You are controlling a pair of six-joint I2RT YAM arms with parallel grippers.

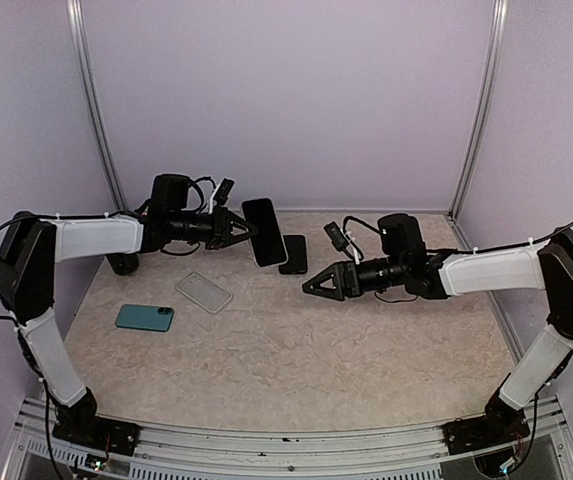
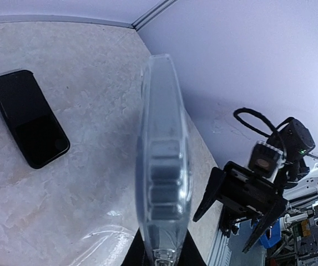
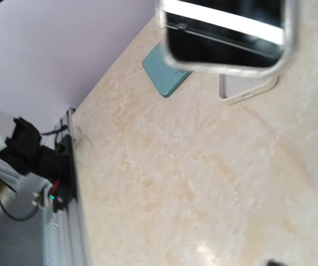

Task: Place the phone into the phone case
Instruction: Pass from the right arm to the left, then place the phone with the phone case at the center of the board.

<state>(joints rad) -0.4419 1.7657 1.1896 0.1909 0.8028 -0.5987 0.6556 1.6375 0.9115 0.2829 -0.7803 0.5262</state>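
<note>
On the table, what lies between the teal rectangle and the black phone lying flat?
An empty clear case lies flat between the teal rectangle and the black phone, touching neither; the top external view shows it.

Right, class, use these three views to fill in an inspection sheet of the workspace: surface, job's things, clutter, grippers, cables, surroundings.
Surface: beige marbled tabletop, no damage seen.
Job's things: black phone in a clear plastic case, held tilted above the table.
Clutter: second black phone lying flat; empty clear case lying flat; teal rectangular phone or case, cannot tell which.
Grippers: left gripper shut on the cased phone's edge; right gripper open, empty, apart from it.
Cables: black cables looped at both wrists.
Surroundings: pale lilac walls, metal corner posts, metal rail at the near edge.
</note>
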